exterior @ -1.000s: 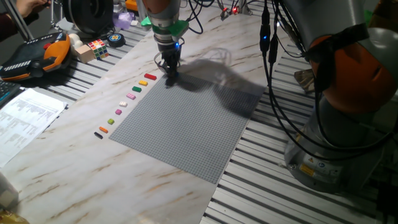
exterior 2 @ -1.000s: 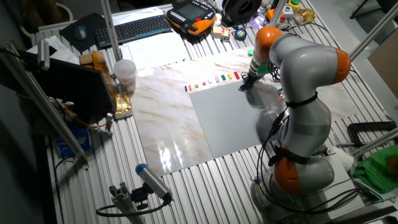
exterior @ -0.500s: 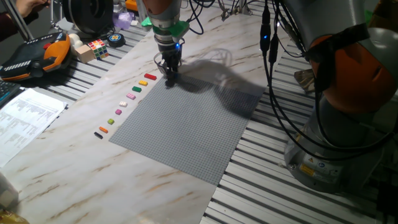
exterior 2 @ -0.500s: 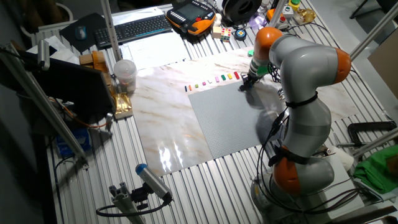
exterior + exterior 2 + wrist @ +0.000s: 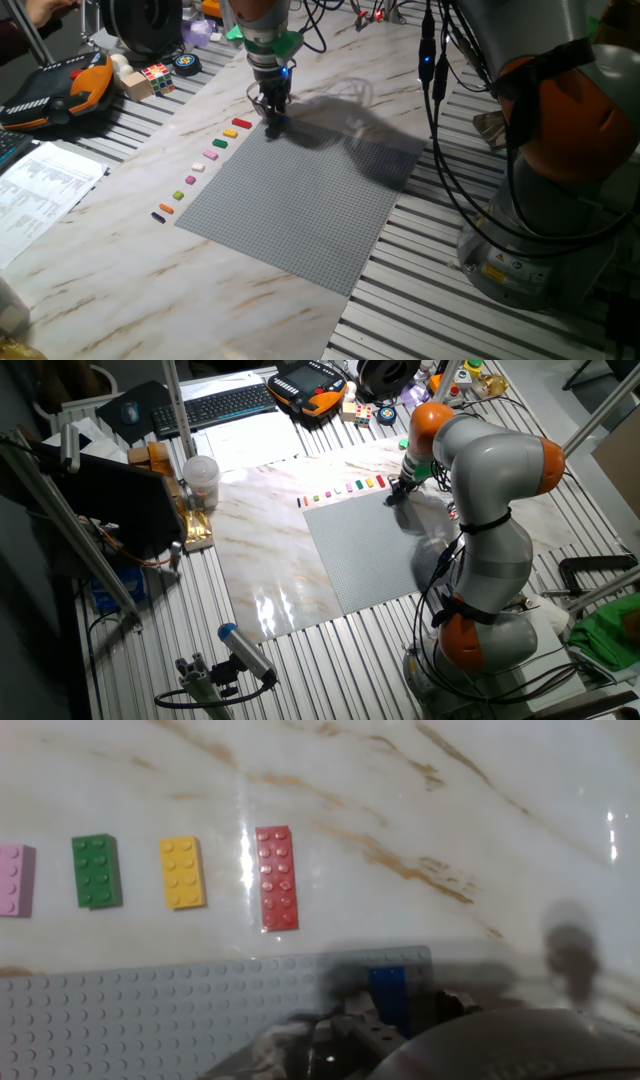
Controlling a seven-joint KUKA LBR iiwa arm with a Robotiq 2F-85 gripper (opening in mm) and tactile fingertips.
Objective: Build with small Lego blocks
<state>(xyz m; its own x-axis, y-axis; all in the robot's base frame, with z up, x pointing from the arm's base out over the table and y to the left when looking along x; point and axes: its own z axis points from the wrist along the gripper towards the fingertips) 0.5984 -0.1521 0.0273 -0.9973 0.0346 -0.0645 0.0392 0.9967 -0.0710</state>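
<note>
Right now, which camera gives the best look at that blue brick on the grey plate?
The hand view: the blue brick shows low in the frame near the grey baseplate's corner, between the gripper's fingers. In both fixed views the gripper hides it.

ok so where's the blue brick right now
In the hand view the blue brick sits on the corner of the grey baseplate, right at the tool, just below and right of the red brick.
</note>
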